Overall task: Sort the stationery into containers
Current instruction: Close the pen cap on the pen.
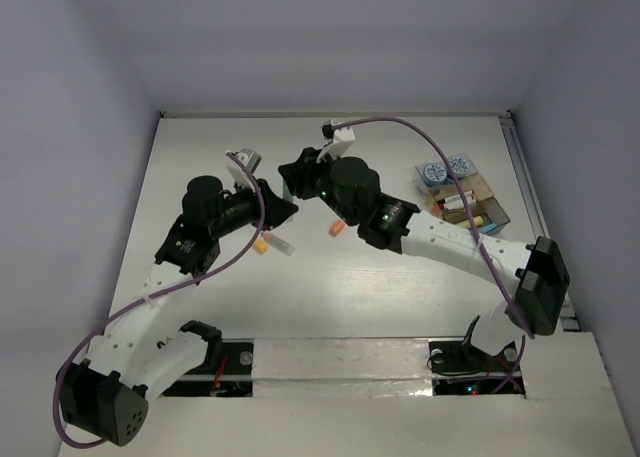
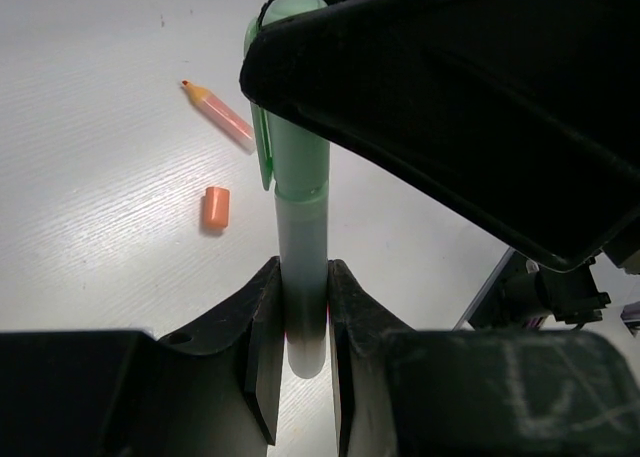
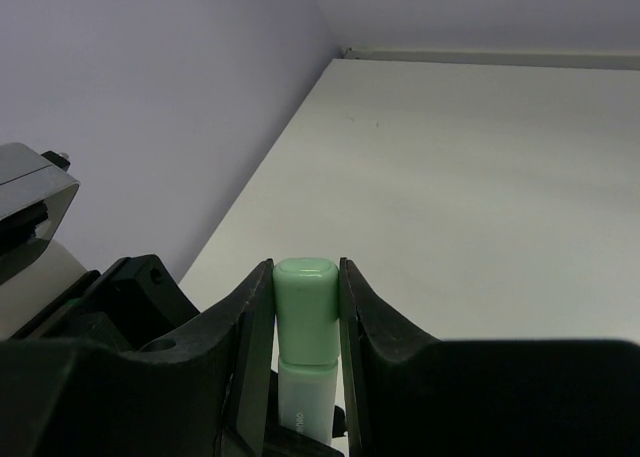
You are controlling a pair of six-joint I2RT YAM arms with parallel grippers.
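Marker [image 2: 300,227] is held over the table [image 2: 90,127] by both grippers at once. It has a pale, frosted barrel with a mint-green cap and clip. The barrel's end is pinched between the fingers of the left gripper [image 2: 302,282], which are closed tight against its sides. The cap end is clamped by the right gripper [image 3: 305,277], whose fingers are pressed on both flanks of the rounded cap. On the table below, a short orange piece [image 2: 214,208] and a pink-orange stick [image 2: 220,114] with a yellow tip are seen lying apart. The tray [image 1: 482,189] is seen at the far right, well apart from the marker; two patterned rolls [image 1: 445,170] are seen at its far end, and small sticks in its compartments.
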